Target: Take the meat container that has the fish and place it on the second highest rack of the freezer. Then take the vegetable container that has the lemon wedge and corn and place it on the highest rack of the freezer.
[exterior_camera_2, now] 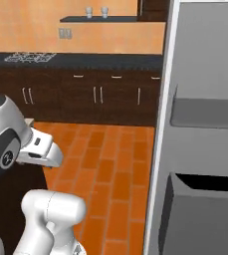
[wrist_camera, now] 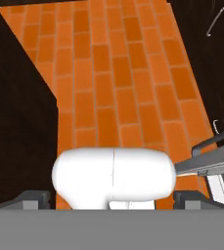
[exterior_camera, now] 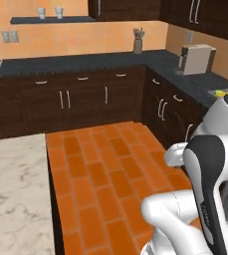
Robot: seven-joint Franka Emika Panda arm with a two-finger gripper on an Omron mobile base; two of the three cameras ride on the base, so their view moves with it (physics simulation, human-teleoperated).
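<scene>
Left base view: arm point(exterior_camera: 205, 199) folded low at lower right. Orange brick floor point(exterior_camera: 105, 169) ran ahead to dark cabinets point(exterior_camera: 65, 102) under a black surface point(exterior_camera: 75, 62). A marble-topped surface point(exterior_camera: 13, 194) sat at lower left. A beige appliance point(exterior_camera: 196, 59) stood on the right-hand run, a utensil jar point(exterior_camera: 138, 45) in the corner, and two cups point(exterior_camera: 50, 12) on a wall shelf.

Right base view: freezer point(exterior_camera_2: 205, 139) stood at right, its grey door open, with bins on the inside. A stove top point(exterior_camera_2: 28, 57) lay on the far surface.

Hand view: camera faced down on the floor. Claw point(wrist_camera: 113, 199) tips sat far apart at the bottom corners, holding nothing. The containers, fish, lemon and corn could not be made out.
</scene>
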